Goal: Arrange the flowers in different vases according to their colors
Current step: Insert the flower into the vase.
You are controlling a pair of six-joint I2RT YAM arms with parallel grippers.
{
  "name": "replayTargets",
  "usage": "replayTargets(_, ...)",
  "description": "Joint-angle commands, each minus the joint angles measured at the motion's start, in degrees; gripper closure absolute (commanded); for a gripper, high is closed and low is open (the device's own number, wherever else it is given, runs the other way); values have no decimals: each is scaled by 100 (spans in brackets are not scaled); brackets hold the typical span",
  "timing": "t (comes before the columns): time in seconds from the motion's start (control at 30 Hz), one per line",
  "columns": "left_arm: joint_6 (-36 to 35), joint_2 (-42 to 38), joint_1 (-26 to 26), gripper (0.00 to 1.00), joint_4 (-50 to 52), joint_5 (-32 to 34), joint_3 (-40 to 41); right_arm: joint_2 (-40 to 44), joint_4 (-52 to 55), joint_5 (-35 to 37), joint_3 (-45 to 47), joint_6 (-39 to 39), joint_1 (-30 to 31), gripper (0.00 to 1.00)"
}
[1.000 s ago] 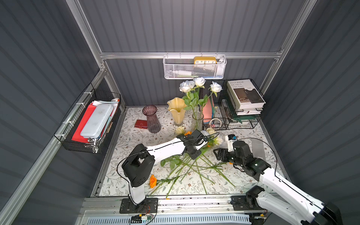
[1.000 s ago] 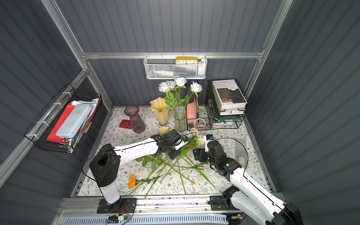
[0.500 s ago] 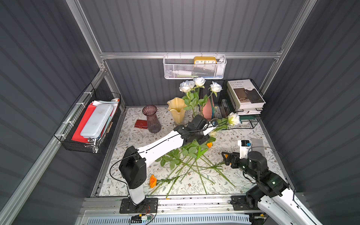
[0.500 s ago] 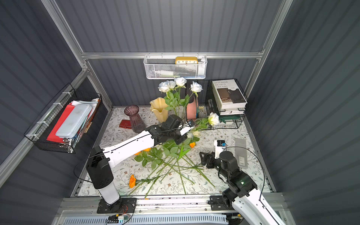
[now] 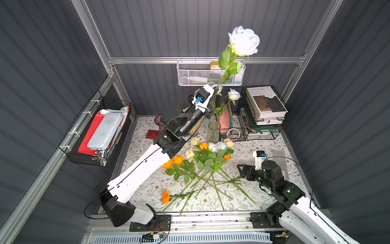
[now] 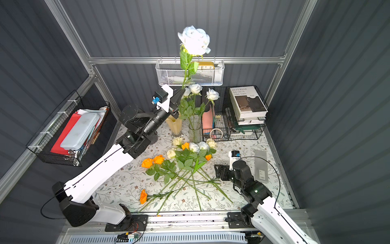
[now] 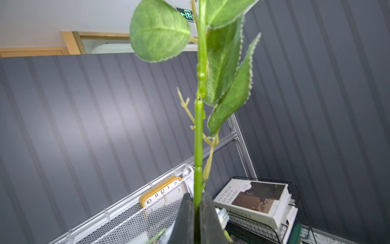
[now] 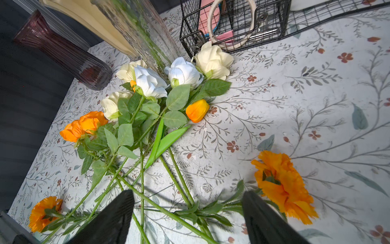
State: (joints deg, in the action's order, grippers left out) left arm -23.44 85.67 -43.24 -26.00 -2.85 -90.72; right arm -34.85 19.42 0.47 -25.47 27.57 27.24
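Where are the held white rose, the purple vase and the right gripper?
held white rose [image 5: 243, 41], in a top view, bloom.
purple vase [image 8: 63, 52], right wrist view, ribbed body.
right gripper [image 8: 187, 193], right wrist view, between its fingertips.

The rose [image 5: 243, 41] at the upper middle of a top view has soft, matt, cloth-like petals. Its stem [image 7: 198, 137] looks like smooth, faintly glossy plastic, and its leaves [image 7: 159, 31] like finely veined fabric. The purple vase [image 8: 63, 52] is ribbed, shiny glass, the clear vase [image 8: 145, 31] pebbled glass, the cream vase [image 8: 95, 21] smooth. The tablecloth [image 8: 316, 95] looks matt. The wire rack [image 8: 187, 31] is black-coated metal, the frame rail [image 5: 147, 60] brushed metal.
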Motion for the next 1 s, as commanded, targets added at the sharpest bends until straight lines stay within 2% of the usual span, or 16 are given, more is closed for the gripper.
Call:
replayTargets(0.0,493,554,221,100,-843,-587,46,-92,-304,109,113,27,-20,15)
replayTargets(0.13,1104,913,386,100,-1507,-955,283,-345,-449,90,108,-46,-39,15)
replayTargets(0.3,1561,1264,498,100,-1885,-1050,504,-609,-487,94,9,-201,-79,15)
replayTargets(0.53,1832,1672,663,100,-2354,-938,914,-576,-591,-3,194,-235,-158,15)
replayTargets(0.63,1812,1836,675,100,-2875,-856,1444,-462,-612,-42,268,-236,-184,15)
replayTargets(0.77,1849,2027,716,97,-2737,-769,1566,-336,-500,-40,306,-239,-228,14)
replayTargets(0.8,1903,2043,721,92,-2759,-738,1644,-307,-475,-51,304,-235,-241,14)
replayTargets(0.87,1998,2050,730,58,-2687,-721,1749,-262,-456,-73,308,-205,-261,14)
replayTargets(0.9,2064,2032,731,45,-2543,-664,1743,-240,-461,-90,307,-187,-268,14)
replayTargets(0.97,2131,1943,730,37,-2302,-508,1750,-224,-463,-112,273,-141,-285,14)
